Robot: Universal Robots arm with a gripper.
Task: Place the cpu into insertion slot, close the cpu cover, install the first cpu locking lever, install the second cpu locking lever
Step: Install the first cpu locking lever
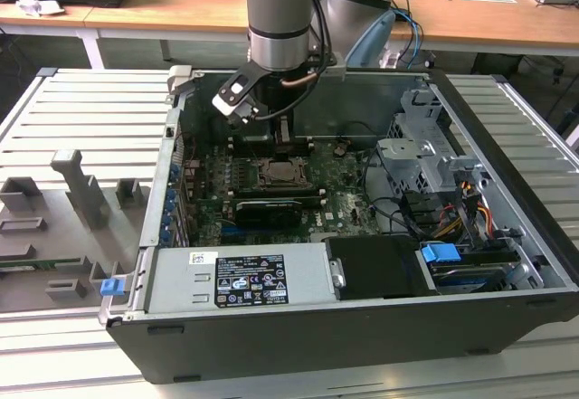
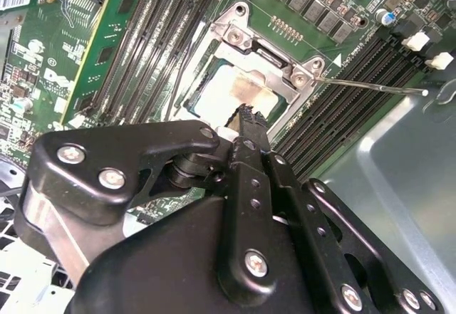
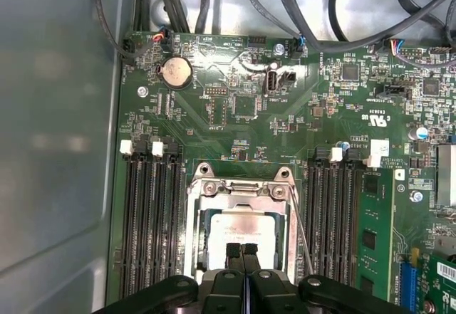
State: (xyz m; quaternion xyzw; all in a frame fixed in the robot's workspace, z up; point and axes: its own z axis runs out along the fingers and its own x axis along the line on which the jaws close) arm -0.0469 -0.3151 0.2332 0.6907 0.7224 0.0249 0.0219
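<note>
The cpu (image 3: 241, 224) lies flat in its socket near the middle of the motherboard (image 3: 187, 130), between two banks of memory slots (image 3: 151, 214). The cpu cover (image 3: 241, 188) is down around it. The gripper (image 3: 243, 250), fingers pressed together on nothing, hangs just over the cpu's edge. A thin lever (image 2: 370, 85) juts out across the slots.

Even bright light; glare whitens the cpu (image 2: 222, 97).

memory slots (image 3: 151, 221) flanking cpu cover (image 3: 242, 191), thin lever (image 2: 370, 85) jutting alongside, case wall (image 3: 57, 114) near
</note>
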